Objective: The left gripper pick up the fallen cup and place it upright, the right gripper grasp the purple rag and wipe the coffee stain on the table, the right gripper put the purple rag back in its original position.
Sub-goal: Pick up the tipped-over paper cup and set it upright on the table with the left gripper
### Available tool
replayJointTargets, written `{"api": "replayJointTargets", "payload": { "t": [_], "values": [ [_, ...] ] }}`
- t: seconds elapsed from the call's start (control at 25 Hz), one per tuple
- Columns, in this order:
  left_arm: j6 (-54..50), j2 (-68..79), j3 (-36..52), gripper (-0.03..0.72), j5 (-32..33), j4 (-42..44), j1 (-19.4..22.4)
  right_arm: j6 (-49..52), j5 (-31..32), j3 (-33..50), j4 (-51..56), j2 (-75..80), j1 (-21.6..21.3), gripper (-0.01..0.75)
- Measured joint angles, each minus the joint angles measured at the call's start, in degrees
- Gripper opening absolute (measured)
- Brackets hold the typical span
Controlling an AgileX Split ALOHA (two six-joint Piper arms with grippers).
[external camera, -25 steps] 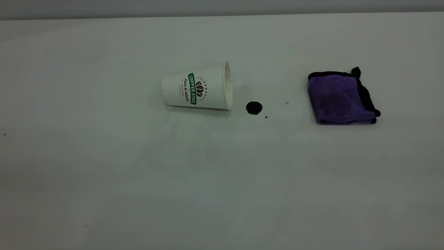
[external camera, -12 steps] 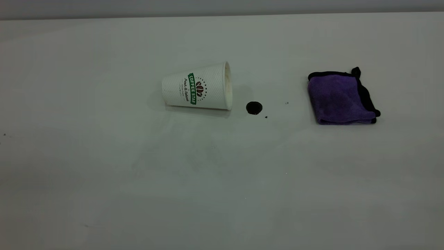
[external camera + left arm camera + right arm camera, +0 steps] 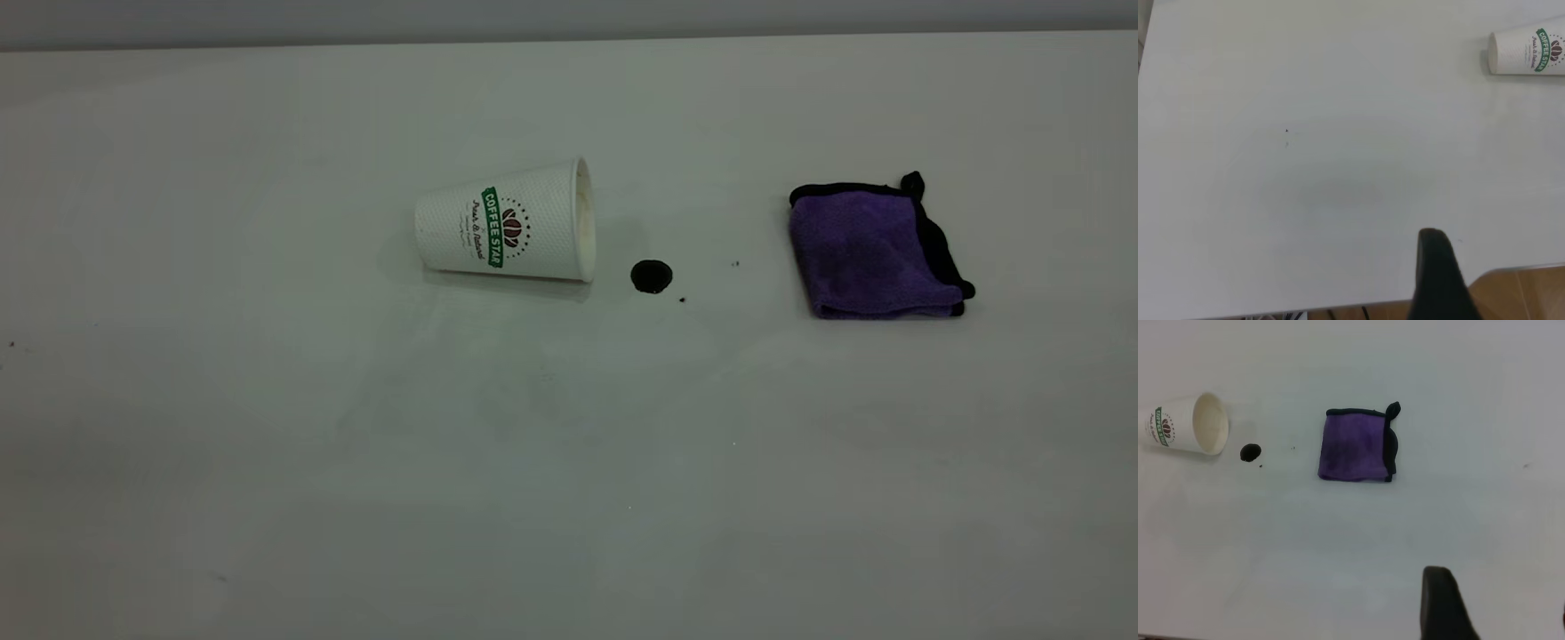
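Observation:
The cup point(image 3: 507, 224) lies on its side on the table point(image 3: 569, 462), mouth toward the coffee stain point(image 3: 651, 276) just beside it. The purple rag point(image 3: 871, 252) lies folded flat to the right of the stain. Neither arm shows in the exterior view. In the left wrist view the cup point(image 3: 1530, 52) is far off; only one finger point(image 3: 1438, 273) of the left gripper point(image 3: 1501, 273) shows, with nothing beside it. In the right wrist view the right gripper point(image 3: 1501, 600) is open and empty, well short of the rag point(image 3: 1356, 446), the stain point(image 3: 1250, 452) and the cup point(image 3: 1188, 423).
Tiny dark specks point(image 3: 683, 300) lie near the stain. The table's near edge and a wooden floor point(image 3: 1525, 293) show by the left gripper. A grey wall strip point(image 3: 569, 18) runs along the table's far edge.

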Motion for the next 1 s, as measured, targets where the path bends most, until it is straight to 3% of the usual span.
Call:
{"api": "replayJointTargets", "payload": {
  "t": [0.2, 0.48, 1.0],
  "values": [
    [-0.2, 0.1, 0.0, 0.506, 0.0, 0.3, 0.0, 0.0, 0.0, 0.0, 0.0, 0.0, 0.0, 0.466],
    [-1.2, 11.4, -0.1, 0.595, -0.9, -0.2, 0.0, 0.0, 0.0, 0.0, 0.0, 0.0, 0.0, 0.466],
    [4.4, 47.2, -11.3, 0.59, -17.0, -3.0, 0.0, 0.0, 0.0, 0.0, 0.0, 0.0, 0.0, 0.466]
  ]
}}
